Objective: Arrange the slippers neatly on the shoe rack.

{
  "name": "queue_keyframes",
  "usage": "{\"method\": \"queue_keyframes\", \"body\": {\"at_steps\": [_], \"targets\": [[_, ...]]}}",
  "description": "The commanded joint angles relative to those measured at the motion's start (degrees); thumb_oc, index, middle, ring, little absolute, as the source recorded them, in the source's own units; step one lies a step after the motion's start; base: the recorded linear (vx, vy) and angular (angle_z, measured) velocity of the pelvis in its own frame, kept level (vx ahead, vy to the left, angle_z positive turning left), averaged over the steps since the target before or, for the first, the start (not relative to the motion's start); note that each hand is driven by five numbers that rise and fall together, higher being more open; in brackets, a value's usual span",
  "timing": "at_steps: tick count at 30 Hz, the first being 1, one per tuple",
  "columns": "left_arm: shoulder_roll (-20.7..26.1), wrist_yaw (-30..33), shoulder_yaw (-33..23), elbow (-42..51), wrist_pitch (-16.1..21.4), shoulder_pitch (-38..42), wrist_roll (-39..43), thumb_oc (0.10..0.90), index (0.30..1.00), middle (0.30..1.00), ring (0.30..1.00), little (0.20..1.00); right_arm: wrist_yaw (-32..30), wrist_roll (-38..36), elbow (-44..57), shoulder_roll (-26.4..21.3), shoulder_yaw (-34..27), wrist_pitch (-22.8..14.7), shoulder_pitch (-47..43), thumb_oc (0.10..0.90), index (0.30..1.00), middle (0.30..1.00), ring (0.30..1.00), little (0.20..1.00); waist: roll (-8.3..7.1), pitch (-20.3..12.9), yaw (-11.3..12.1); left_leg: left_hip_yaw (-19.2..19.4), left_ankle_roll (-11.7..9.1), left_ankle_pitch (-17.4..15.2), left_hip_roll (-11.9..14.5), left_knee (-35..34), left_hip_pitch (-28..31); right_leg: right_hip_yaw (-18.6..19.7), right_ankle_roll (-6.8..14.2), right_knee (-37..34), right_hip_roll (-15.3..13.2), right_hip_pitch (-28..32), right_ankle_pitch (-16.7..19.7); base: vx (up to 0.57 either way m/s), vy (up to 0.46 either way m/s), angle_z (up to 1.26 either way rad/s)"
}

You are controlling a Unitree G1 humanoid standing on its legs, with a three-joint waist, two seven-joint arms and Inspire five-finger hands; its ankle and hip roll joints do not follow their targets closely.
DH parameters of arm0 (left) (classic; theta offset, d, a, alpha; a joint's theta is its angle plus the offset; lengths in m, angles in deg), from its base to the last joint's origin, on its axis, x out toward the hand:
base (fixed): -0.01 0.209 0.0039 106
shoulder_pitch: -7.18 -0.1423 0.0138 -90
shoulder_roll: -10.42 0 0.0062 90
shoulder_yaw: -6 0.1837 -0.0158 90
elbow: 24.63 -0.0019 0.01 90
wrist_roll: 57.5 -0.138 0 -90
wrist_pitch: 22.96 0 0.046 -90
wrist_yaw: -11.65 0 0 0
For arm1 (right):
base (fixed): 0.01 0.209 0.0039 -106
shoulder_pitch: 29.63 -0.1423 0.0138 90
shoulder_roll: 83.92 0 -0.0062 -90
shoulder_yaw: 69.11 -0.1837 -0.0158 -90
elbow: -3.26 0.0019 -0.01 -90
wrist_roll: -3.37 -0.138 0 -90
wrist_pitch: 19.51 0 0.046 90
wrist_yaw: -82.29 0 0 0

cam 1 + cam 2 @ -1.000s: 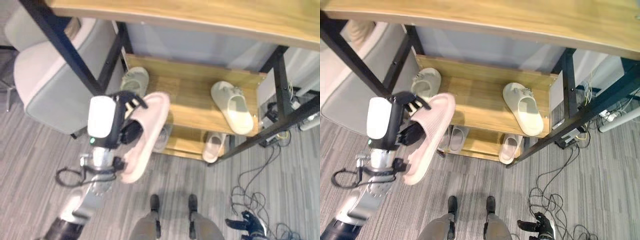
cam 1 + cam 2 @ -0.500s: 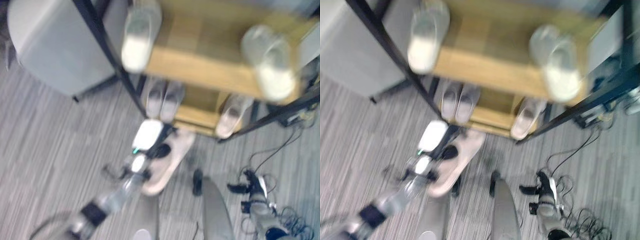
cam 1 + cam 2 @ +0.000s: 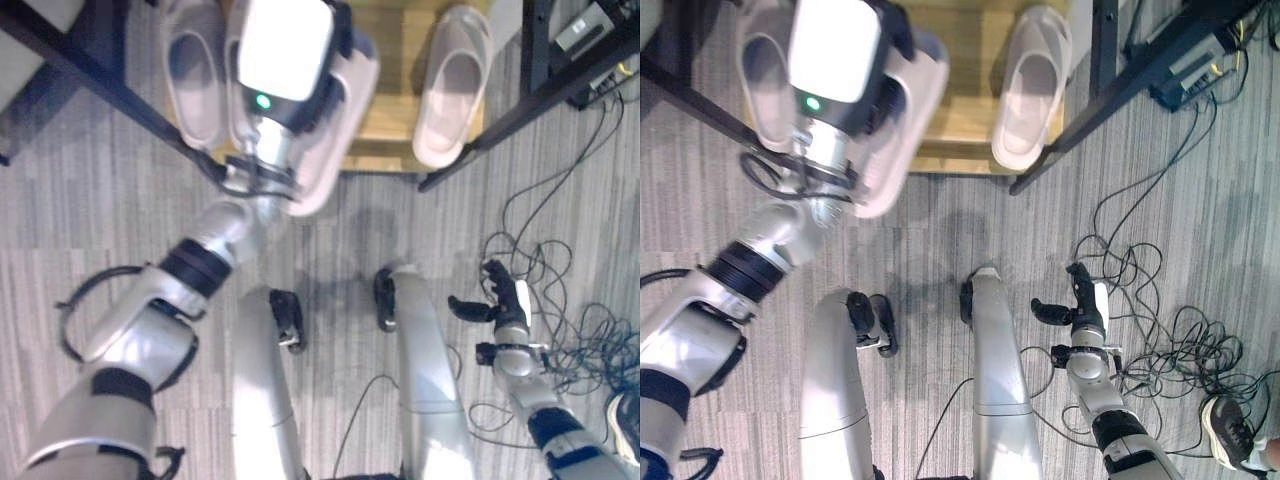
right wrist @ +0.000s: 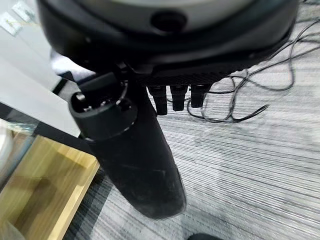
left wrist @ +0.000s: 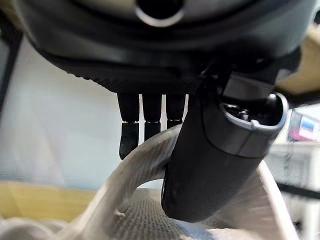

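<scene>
Left wrist view: the left hand [image 5: 210, 145] grips the strap of a pale pink slipper [image 5: 150, 210], thumb over it and fingers [image 5: 129, 137] behind. Left eye view: the held slipper [image 3: 335, 120] hangs over the shoe rack's lowest shelf [image 3: 385, 135], between two slippers [image 3: 195, 75] [image 3: 452, 85] lying there. The right hand [image 3: 500, 305] hangs low, relaxed, empty.

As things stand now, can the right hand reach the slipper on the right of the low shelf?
Probably not. The right hand hangs low over the grey floor, apart from the rack, holding nothing. The right-side slipper lies well ahead of it, and a black frame leg crosses between them.
</scene>
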Motion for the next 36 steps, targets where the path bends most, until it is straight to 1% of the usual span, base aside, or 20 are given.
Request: {"method": "queue_keyframes", "body": {"at_steps": [1, 3, 4, 6, 7, 9, 11, 14, 17, 18, 19, 21, 25, 26, 27, 28, 30, 32, 34, 36], "targets": [[0.16, 5.33, 2.36, -2.15, -0.85, 15.13, 0.59, 0.400, 0.300, 0.300, 0.300, 0.300, -2.13, 0.49, 5.01, -2.47, -2.38, -4.19, 4.42, 0.800, 0.900, 0.900, 0.900, 0.900, 1.78, -1.78, -1.62, -4.85, 3.07, -3.41, -2.28, -1.25, 2.28, -1.32, -1.23, 0.58, -2.64, 7.43, -8.24, 0.08, 0.053, -0.02], [0.39, 4.71, 5.45, -6.23, -0.85, 19.84, 2.24, 0.400, 0.300, 0.300, 0.300, 0.300, -1.79, 0.29, 4.32, -2.34, -1.57, -3.99, 3.21, 0.800, 0.900, 0.900, 0.900, 0.900, 1.78, -1.78, -2.14, -4.63, 3.31, -4.86, -2.33, 2.84, -0.68, -0.60, -1.45, 5.03, -2.42, 4.36, -9.25, 0.10, 0.066, -0.06], [-0.09, 4.09, 8.28, -10.10, -1.28, 24.42, 3.86, 0.400, 0.300, 0.300, 0.300, 0.300, -1.39, -0.62, 4.41, -2.38, -1.46, -4.20, 2.75, 0.800, 0.900, 0.900, 0.900, 0.900, 1.86, -1.78, -2.81, -4.34, 2.88, -5.75, -2.68, 5.78, -3.42, 0.02, -1.68, 8.12, -2.77, 1.80, -10.08, 0.12, 0.078, -0.02], [-1.71, 3.35, 11.36, -14.27, -1.05, 29.00, 5.06, 0.400, 0.300, 0.300, 0.300, 0.300, -1.19, -1.03, 4.13, -2.27, -1.16, -4.17, 1.79, 0.800, 0.900, 0.900, 0.900, 0.900, 1.64, -1.78, -3.47, -4.02, 2.22, -6.30, -3.05, 7.54, -5.65, 0.93, -1.65, 10.52, -3.51, -0.14, -10.63, 0.13, 0.062, 0.09], [-3.03, 2.98, 13.60, -18.86, -0.26, 32.74, 7.41, 0.400, 0.300, 0.300, 0.300, 0.300, -0.62, -2.46, 3.60, -2.55, -1.44, -4.53, 1.36, 0.800, 0.900, 0.900, 0.900, 0.900, 0.49, -1.78, -3.98, -3.44, 1.88, -7.15, -2.75, 7.70, -5.79, 2.19, -1.71, 11.72, -3.80, -0.62, -10.76, 0.11, 0.030, 0.09], [-4.59, 3.47, 15.85, -22.79, 0.12, 36.04, 9.15, 0.400, 0.300, 0.300, 0.300, 0.300, -0.31, -2.92, 3.34, -2.61, -1.18, -4.91, 1.08, 0.800, 0.900, 0.900, 0.900, 0.900, -0.62, -1.78, -4.07, -2.74, 2.08, -7.54, -2.67, 7.21, -5.83, 2.85, -1.67, 12.00, -3.74, -1.18, -10.51, 0.07, 0.020, 0.02], [-5.12, 3.80, 17.17, -24.09, 0.00, 38.29, 9.52, 0.400, 0.300, 0.300, 0.300, 0.300, -0.29, -2.86, 3.23, -2.47, -0.76, -5.28, 1.14, 0.800, 0.900, 0.900, 0.900, 0.900, -1.20, -1.78, -3.94, -2.33, 2.30, -7.67, -2.61, 6.57, -5.83, 3.27, -1.62, 11.46, -3.61, -1.33, -10.27, 0.01, 0.009, -0.02], [-6.12, 3.46, 18.19, -24.12, -0.59, 40.29, 10.02, 0.400, 0.300, 0.300, 0.300, 0.300, -0.81, -2.40, 3.45, -2.13, -0.80, -5.80, 1.91, 0.800, 0.900, 0.900, 0.900, 0.900, -1.76, -1.78, -3.74, -1.96, 2.51, -8.13, -2.41, 6.79, -5.83, 4.00, -1.38, 12.06, -3.53, -1.81, -9.89, 0.03, 0.012, -0.05], [-9.20, 1.18, 18.49, -27.57, -0.33, 42.32, 11.34, 0.400, 0.300, 0.300, 0.300, 0.300, -0.42, -2.82, 3.12, -1.90, -0.72, -5.48, 2.13, 0.800, 0.900, 0.900, 0.900, 0.900, -2.99, -1.78, -3.52, -1.64, 2.72, -9.13, -2.22, 7.71, -5.83, 4.35, -1.46, 12.96, -3.48, -2.30, -10.23, 0.05, -0.019, -0.06], [-9.24, 1.20, 18.52, -27.63, -0.30, 42.37, 11.35, 0.400, 0.300, 0.300, 0.300, 0.300, -0.41, -2.83, 3.12, -1.89, -0.75, -5.48, 2.11, 0.800, 0.900, 0.900, 0.900, 0.900, -3.12, -1.78, -3.49, -1.50, 2.76, -9.05, -2.16, 7.65, -5.83, 4.46, -1.49, 12.96, -3.44, -2.39, -10.16, 0.03, -0.011, -0.02], [-10.25, 1.77, 18.79, -28.12, -0.85, 43.25, 11.46, 0.400, 0.300, 0.300, 0.300, 0.300, -0.26, -3.01, 3.15, -1.75, -0.34, -5.47, 2.50, 0.800, 0.900, 0.900, 0.900, 0.900, -3.59, -1.78, -3.43, -1.40, 2.92, -9.48, -2.02, 8.02, -5.83, 4.69, -1.59, 13.44, -3.40, -2.71, -10.20, 0.04, -0.024, -0.03], [-11.64, 0.55, 18.77, -28.10, -1.45, 41.95, 10.22, 0.400, 0.300, 0.300, 0.300, 0.300, -0.21, -2.91, 3.40, -1.92, 0.11, -5.59, 3.14, 0.800, 0.900, 0.900, 0.900, 0.900, -3.94, -1.78, -3.32, -1.71, 3.14, -10.42, -2.21, 9.92, -5.83, 5.20, -1.85, 15.20, -3.12, -3.00, -10.52, 0.06, -0.022, -0.05], [-14.46, -1.03, 17.19, -27.55, -1.98, 41.55, 11.05, 0.400, 0.300, 0.300, 0.300, 0.300, -0.23, -3.46, 3.05, -2.15, 0.84, -5.02, 2.95, 0.800, 0.900, 0.900, 0.900, 0.900, -4.67, -1.78, -3.30, -1.09, 3.22, -11.66, -2.48, 12.90, -5.83, 6.43, -1.98, 18.84, -2.89, -4.12, -10.90, 0.03, -0.009, -0.01], [-15.63, -1.69, 16.78, -28.01, -2.18, 41.59, 10.99, 0.486, 0.429, 0.429, 0.429, 0.429, -0.17, -3.22, 3.26, -1.96, 1.17, -4.66, 2.97, 0.800, 0.900, 0.900, 0.900, 0.900, -4.94, -1.78, -3.39, -1.13, 3.24, -11.97, -2.44, 13.56, -5.83, 6.84, -1.92, 19.71, -2.87, -4.26, -10.92, 0.01, -0.025, -0.04], [-15.65, -1.69, 16.78, -28.03, -2.18, 41.64, 10.98, 0.720, 0.780, 0.780, 0.780, 0.780, -0.18, -3.21, 3.29, -1.96, 1.14, -4.64, 2.95, 0.800, 0.900, 0.900, 0.900, 0.900, -5.10, -1.78, -3.37, -0.94, 3.27, -11.93, -2.38, 13.54, -5.83, 7.02, -1.94, 19.78, -2.83, -4.39, -10.90, 0.00, 0.000, 0.00], [-17.70, -1.32, 15.98, -29.14, -1.90, 41.48, 11.69, 0.800, 0.900, 0.900, 0.900, 0.900, 0.34, -2.78, 3.03, -1.18, 2.87, -3.97, 2.21, 0.800, 0.900, 0.900, 0.900, 0.900, -5.31, -1.78, -3.47, -0.75, 3.17, -12.38, -2.18, 14.79, -5.83, 7.42, -2.15, 21.25, -2.88, -4.69, -11.21, 0.00, 0.000, 0.00], [-18.12, -1.17, 16.98, -31.47, -2.13, 41.98, 11.27, 0.800, 0.900, 0.900, 0.900, 0.900, 1.00, -2.47, 2.53, -0.97, 4.41, -3.32, 1.38, 0.800, 0.900, 0.900, 0.900, 0.900, -6.35, -1.78, -3.87, -0.33, 3.01, -12.16, -1.93, 15.27, -5.83, 8.22, -2.40, 21.76, -2.66, -4.90, -11.19, 0.00, -0.008, 0.02], [-19.11, -1.62, 18.05, -34.54, -2.39, 42.86, 11.14, 0.800, 0.900, 0.900, 0.900, 0.900, 1.24, -2.56, 2.19, -0.93, 5.05, -3.27, 1.33, 0.800, 0.900, 0.900, 0.900, 0.900, -6.94, -1.78, -4.00, -0.37, 2.68, -11.35, -2.10, 13.84, -5.83, 8.63, -2.68, 20.60, -2.57, -4.91, -10.87, -0.05, -0.014, 0.00], [-19.39, -1.50, 18.32, -35.13, -2.36, 43.15, 11.46, 0.800, 0.900, 0.900, 0.900, 0.900, 1.26, -2.62, 2.27, -0.89, 5.18, -3.42, 1.50, 0.800, 0.900, 0.900, 0.900, 0.900, -7.02, -1.78, -4.05, -0.46, 2.67, -11.00, -2.29, 13.52, -5.83, 8.80, -2.70, 20.34, -2.45, -4.92, -10.68, -0.03, -0.010, -0.03], [-18.93, -2.68, 19.94, -37.12, -2.63, 43.55, 11.20, 0.800, 0.900, 0.900, 0.900, 0.900, 1.61, -2.66, 2.50, -0.95, 5.03, -3.78, 2.54, 0.800, 0.900, 0.900, 0.900, 0.900, -7.16, -1.78, -4.09, -0.76, 2.68, -10.54, -2.33, 12.84, -5.83, 9.07, -2.78, 19.63, -2.38, -4.93, -10.47, 0.00, 0.000, 0.00]]}}
